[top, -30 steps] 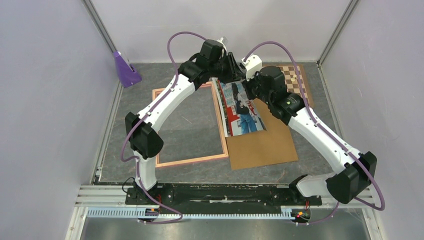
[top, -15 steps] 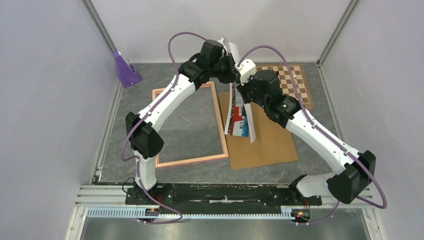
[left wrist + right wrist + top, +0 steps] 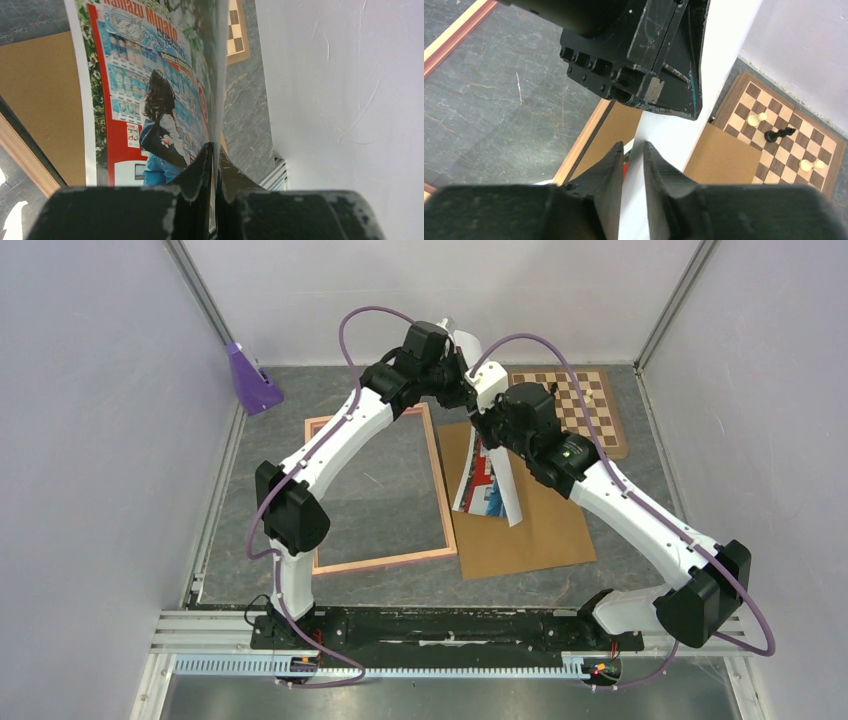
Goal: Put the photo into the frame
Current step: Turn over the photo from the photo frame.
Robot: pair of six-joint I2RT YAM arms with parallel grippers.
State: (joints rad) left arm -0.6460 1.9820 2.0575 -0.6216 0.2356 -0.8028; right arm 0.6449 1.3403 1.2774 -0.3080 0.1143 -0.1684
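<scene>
Being handed over: the large colour photo is clamped by the left gripper, loosed by the slightly-opened right gripper.

"Where are the two arms?"

"The left arm and the right arm both reach far out from their bases. They lean in toward each other like an arch, and the wrists almost meet at the top."

"What about the left gripper?"

"Its two fingers are pinched tight on the edge of the photo."

"And the right gripper?"

"Its fingers stand a little apart, with a small gap between them."
</scene>
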